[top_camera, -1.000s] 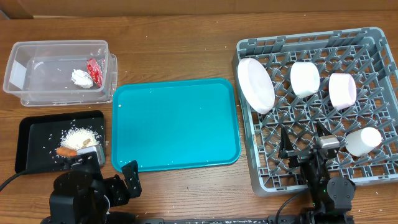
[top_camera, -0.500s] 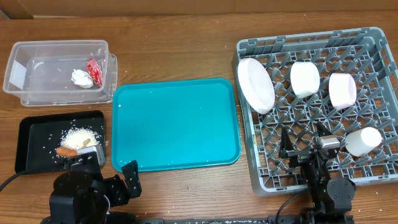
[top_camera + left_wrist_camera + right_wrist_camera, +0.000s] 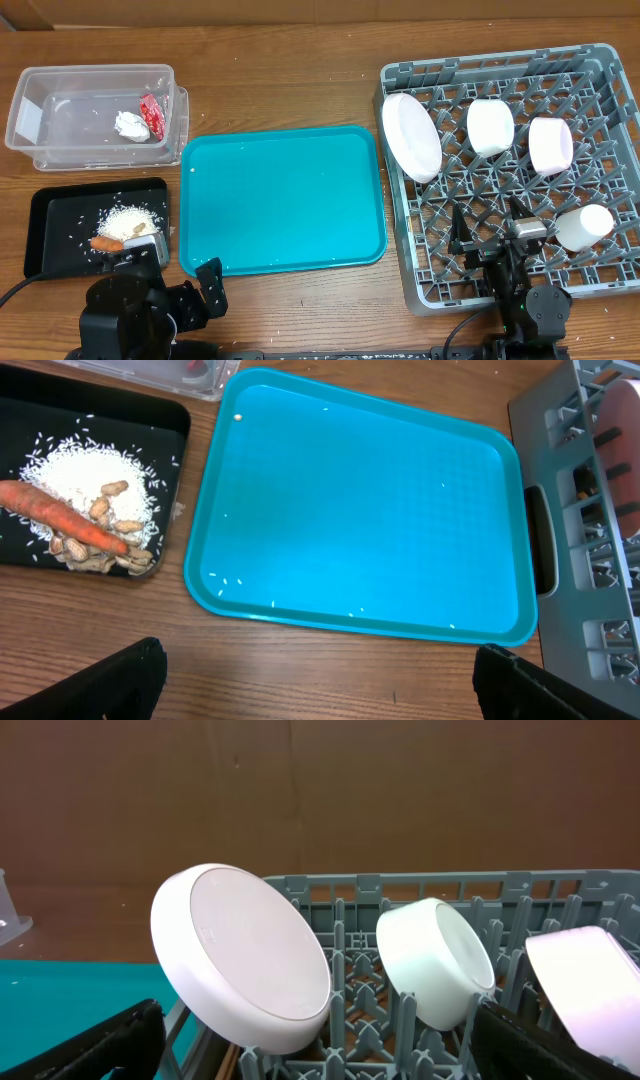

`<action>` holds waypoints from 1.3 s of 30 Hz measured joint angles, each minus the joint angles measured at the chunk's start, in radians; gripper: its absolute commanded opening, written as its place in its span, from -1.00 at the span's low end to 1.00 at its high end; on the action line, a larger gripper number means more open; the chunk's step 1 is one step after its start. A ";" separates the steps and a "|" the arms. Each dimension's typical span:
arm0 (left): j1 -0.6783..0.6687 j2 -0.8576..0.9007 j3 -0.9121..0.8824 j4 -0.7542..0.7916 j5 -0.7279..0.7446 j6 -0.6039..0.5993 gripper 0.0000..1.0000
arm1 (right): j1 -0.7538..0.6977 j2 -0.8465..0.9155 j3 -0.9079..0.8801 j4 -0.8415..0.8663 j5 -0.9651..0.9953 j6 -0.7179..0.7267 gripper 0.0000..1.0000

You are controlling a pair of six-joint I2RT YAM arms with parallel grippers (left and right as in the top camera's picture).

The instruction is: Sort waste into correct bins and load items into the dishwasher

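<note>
The grey dish rack (image 3: 600, 70) at the right holds the white plate (image 3: 410, 137) on edge, a white bowl (image 3: 490, 127), a pale pink bowl (image 3: 550, 144) and a white cup (image 3: 583, 227). The plate (image 3: 245, 960) and bowls show in the right wrist view. The clear tub (image 3: 60, 110) holds the red wrapper (image 3: 152, 114) and white tissue (image 3: 130, 124). The black tray (image 3: 55, 215) holds rice, beige scraps (image 3: 95, 545) and the carrot (image 3: 55, 518). My left gripper (image 3: 185, 295) is open and empty at the front left. My right gripper (image 3: 490, 240) is open and empty over the rack's front. Chopsticks are not visible.
A large teal serving tray (image 3: 285, 200) lies in the middle between the bins and the rack, with a few rice grains on it (image 3: 240, 582). A brown cardboard wall stands behind the table.
</note>
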 measured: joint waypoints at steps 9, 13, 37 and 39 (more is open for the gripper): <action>0.028 -0.029 -0.056 0.104 0.000 0.015 0.99 | 0.000 0.000 0.000 0.000 0.000 0.001 1.00; 0.052 -0.148 -0.279 0.385 0.002 0.082 1.00 | 0.000 0.000 0.000 0.000 0.000 0.000 1.00; 0.089 -0.478 -1.011 1.242 0.069 0.298 0.99 | 0.000 0.000 0.000 0.001 0.000 0.000 1.00; 0.089 -0.478 -1.011 1.242 0.069 0.300 1.00 | 0.000 0.000 0.000 0.001 0.000 0.000 1.00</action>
